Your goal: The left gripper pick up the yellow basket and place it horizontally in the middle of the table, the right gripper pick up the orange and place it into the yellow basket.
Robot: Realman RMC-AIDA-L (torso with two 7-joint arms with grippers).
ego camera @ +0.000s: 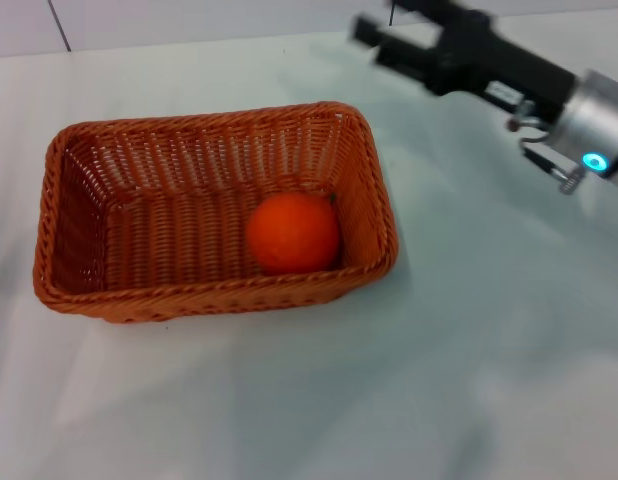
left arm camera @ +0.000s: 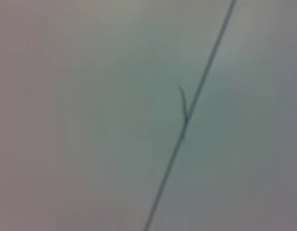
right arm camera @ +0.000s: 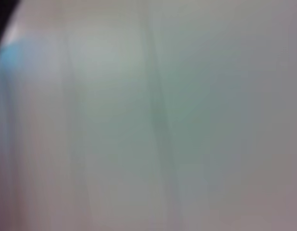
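The yellow basket, an orange-brown wicker basket, lies lengthwise across the white table (ego camera: 469, 350) at centre left in the head view. The orange (ego camera: 293, 232) rests inside it, against the near right corner. My right gripper (ego camera: 377, 42) is at the top right, raised above the table beyond the basket's far right corner, open and empty, on its silver wrist with a cyan light (ego camera: 595, 161). My left gripper is out of view. Both wrist views show only plain pale surface.
A thin dark seam line (left arm camera: 187, 115) crosses the left wrist view. The table's far edge meets a pale wall (ego camera: 189, 20) at the top of the head view.
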